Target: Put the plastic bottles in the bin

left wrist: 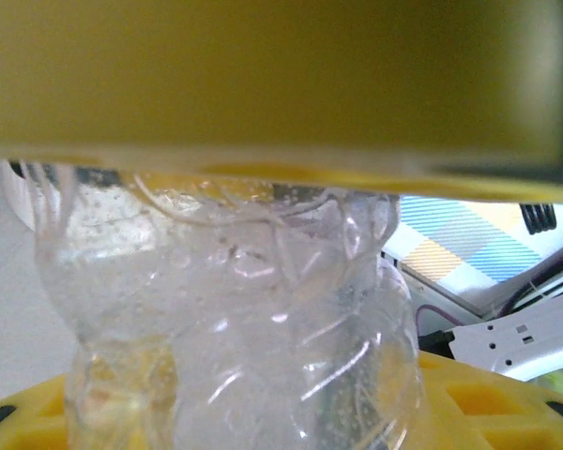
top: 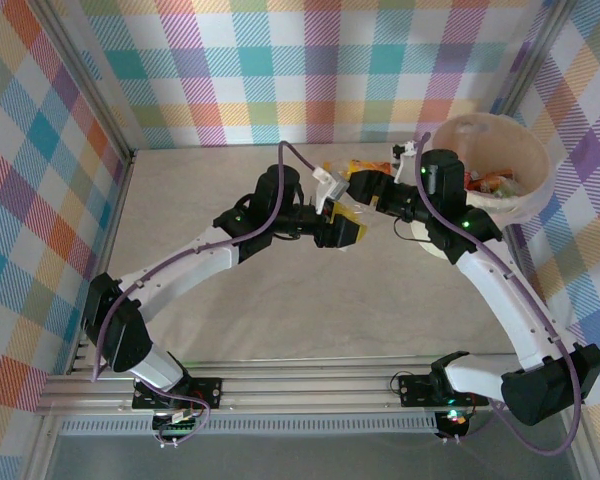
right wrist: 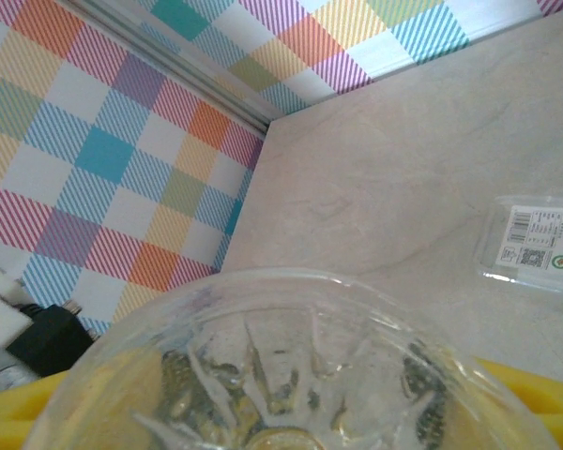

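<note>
1. Checked walls (top: pixel 280 70) ring a beige table (top: pixel 280 300).
2. Mid-frame, our left gripper (top: pixel 345 231) clamps a clear crushed bottle (left wrist: pixel 244 309).
3. Our right gripper (top: pixel 360 186) closes on the same bottle's base.
4. We see the bin (top: pixel 535 165) at the upper right of the overhead view, just right of both grippers, with colourful packaging (top: pixel 490 183) inside.

Bright, even light, faint shadows.
Overhead view sharp; at the left wrist the near finger (left wrist: pixel 263 75) blurs and the clear bottle (left wrist: pixel 235 309) glints; right wrist foreground soft.
</note>
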